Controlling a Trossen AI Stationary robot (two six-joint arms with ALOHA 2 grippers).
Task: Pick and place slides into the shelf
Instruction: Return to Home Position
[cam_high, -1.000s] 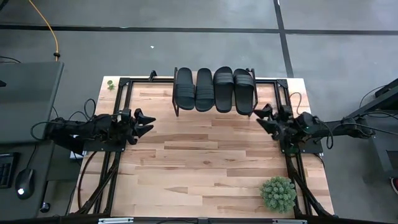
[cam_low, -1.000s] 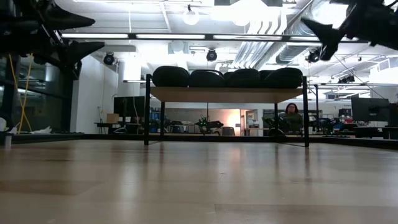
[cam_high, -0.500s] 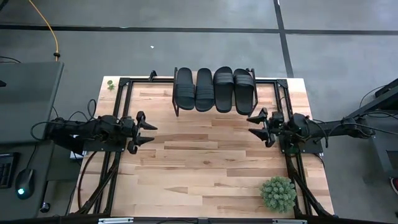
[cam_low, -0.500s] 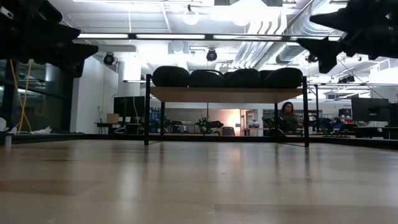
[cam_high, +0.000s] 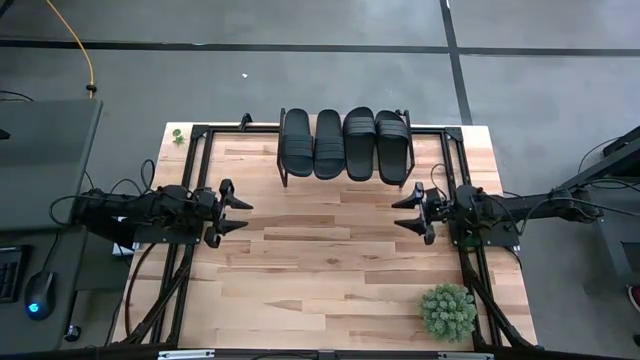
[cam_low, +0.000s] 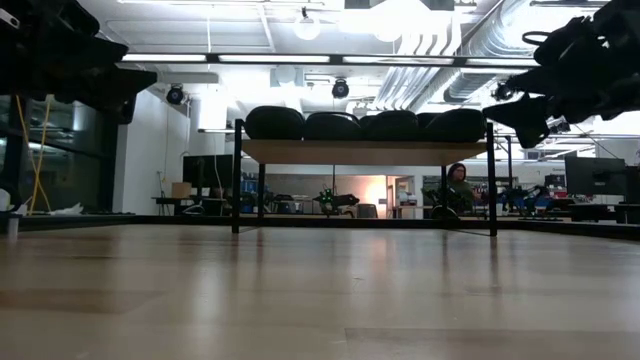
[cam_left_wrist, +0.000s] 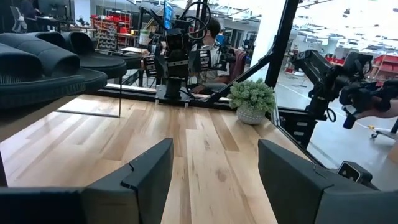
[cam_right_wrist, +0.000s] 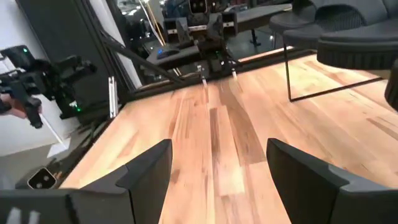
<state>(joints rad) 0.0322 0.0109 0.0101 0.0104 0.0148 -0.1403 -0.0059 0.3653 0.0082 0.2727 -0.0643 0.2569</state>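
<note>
Slides (cam_high: 345, 145) on shelf (cam_low: 360, 152), plank table (cam_high: 320, 270), left fingers (cam_high: 236, 204), right fingers (cam_high: 406, 202) wide; lab (cam_low: 205, 115) behind.

We identify this site as a robotics laboratory in an open industrial hall. The indicators are a light wooden plank tabletop (cam_high: 320, 260) bounded by a black metal frame (cam_high: 215, 127) on a grey concrete floor (cam_high: 300, 70). We also note a dark side desk (cam_high: 50, 150) with a black computer mouse (cam_high: 38, 304), exposed silver ceiling ducts (cam_low: 440, 65), long strip lights (cam_low: 250, 58), another dark cabled rig (cam_left_wrist: 177, 56) beyond the table, and a seated person (cam_low: 457, 185) among workstations.
</note>
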